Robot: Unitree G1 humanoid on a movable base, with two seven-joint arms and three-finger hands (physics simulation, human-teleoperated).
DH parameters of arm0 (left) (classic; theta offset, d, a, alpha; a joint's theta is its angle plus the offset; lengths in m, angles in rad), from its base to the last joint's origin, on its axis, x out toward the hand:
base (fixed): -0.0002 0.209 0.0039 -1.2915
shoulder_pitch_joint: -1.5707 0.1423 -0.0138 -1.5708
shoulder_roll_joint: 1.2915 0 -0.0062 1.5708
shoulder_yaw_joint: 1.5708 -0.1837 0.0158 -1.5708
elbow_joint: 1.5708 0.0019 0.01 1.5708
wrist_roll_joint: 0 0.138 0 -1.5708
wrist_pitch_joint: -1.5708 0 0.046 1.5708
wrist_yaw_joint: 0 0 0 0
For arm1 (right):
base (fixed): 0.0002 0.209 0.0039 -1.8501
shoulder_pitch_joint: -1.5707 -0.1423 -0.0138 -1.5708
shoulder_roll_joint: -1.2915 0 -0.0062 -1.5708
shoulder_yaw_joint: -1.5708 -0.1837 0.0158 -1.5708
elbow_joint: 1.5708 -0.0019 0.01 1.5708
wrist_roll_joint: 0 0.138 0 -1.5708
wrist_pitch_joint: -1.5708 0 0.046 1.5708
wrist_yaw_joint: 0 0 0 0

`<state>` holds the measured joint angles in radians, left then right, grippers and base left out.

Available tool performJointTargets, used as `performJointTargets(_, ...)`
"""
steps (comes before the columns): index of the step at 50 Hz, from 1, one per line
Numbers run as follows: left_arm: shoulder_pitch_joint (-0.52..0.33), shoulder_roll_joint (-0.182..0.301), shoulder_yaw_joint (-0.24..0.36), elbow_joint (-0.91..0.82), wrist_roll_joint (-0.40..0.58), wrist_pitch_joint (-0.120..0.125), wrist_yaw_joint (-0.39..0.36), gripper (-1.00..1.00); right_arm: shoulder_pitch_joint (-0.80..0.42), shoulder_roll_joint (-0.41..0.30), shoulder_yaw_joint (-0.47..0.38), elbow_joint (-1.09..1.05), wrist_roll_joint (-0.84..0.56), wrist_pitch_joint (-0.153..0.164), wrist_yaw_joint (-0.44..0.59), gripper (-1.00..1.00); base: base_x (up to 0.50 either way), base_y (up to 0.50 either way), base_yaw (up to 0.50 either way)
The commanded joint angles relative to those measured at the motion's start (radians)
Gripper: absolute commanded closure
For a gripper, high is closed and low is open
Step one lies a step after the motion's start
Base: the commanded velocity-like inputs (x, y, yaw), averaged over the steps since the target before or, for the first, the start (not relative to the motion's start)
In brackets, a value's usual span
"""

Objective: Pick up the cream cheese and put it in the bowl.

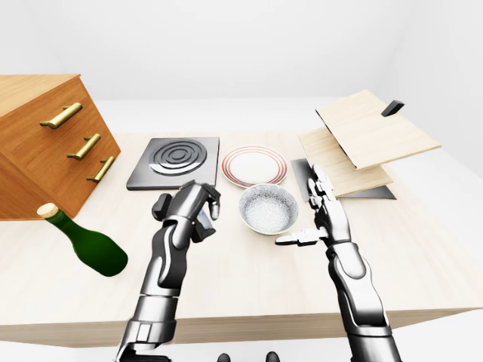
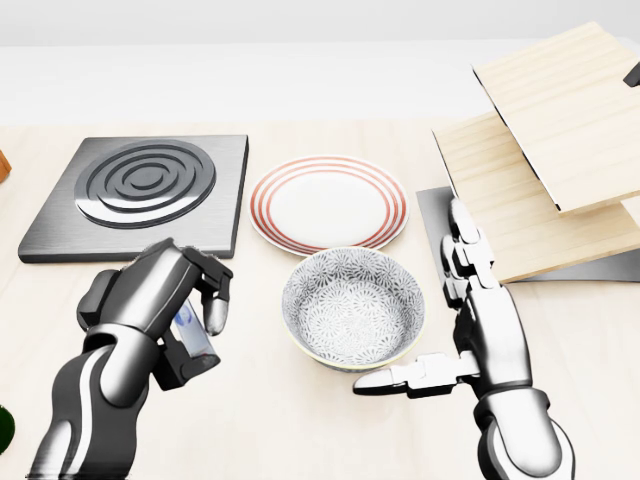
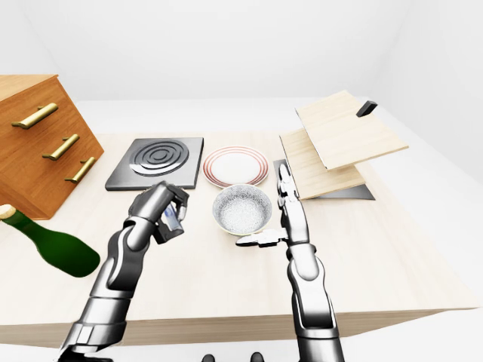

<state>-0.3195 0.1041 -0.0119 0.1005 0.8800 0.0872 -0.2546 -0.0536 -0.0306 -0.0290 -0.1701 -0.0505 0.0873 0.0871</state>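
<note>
My left hand (image 2: 185, 305) is curled tight around the cream cheese (image 2: 190, 330), a small, light, probably slick pack; right hand (image 2: 440, 330) open beside the bowl (image 2: 352, 310).

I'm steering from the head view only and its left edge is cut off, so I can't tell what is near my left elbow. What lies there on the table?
Observer: A green bottle stands upright at the left of the left-eye view, beside the left arm.
Operator: Anything behind it?
Observer: A wooden drawer cabinet with brass handles stands tilted at the upper left, above the bottle.
Operator: Does the left hand have the cream cheese?
Observer: The left hand is closed round a small pale package, best seen in the right-eye view; I can't read its label. It is left of the bowl, not over it.
Operator: And the right hand?
Observer: The right hand is open, beside the bowl's right rim.
</note>
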Motion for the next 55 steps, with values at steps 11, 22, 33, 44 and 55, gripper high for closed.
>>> performJointTargets(11, -0.385, -0.014, -0.007, 0.215, -0.129, 0.0, 0.035, 1.0, -0.004, -0.001, -0.012, -0.077, 0.029, 0.0, -0.011, -1.0, 0.0, 0.0, 0.0)
performJointTargets(22, -0.525, -0.086, -0.041, 0.406, -0.204, 0.0, 0.111, 1.0, -0.005, 0.007, 0.003, -0.061, 0.037, 0.0, -0.017, -1.0, 0.0, 0.0, 0.0)
performJointTargets(33, -0.604, -0.173, -0.071, 0.556, -0.229, 0.0, 0.178, 1.0, 0.015, 0.003, -0.007, -0.094, 0.048, 0.0, -0.008, -1.0, 0.0, 0.0, 0.0)
performJointTargets(44, -0.682, -0.214, -0.069, 0.825, -0.287, 0.0, 0.293, 1.0, 0.008, -0.007, -0.035, -0.067, 0.076, 0.0, -0.002, -1.0, 0.0, 0.0, 0.0)
performJointTargets(55, -0.68, -0.26, -0.084, 0.912, -0.29, 0.0, 0.337, 1.0, 0.014, -0.011, -0.039, -0.081, 0.081, 0.0, 0.001, -1.0, 0.0, 0.0, 0.0)
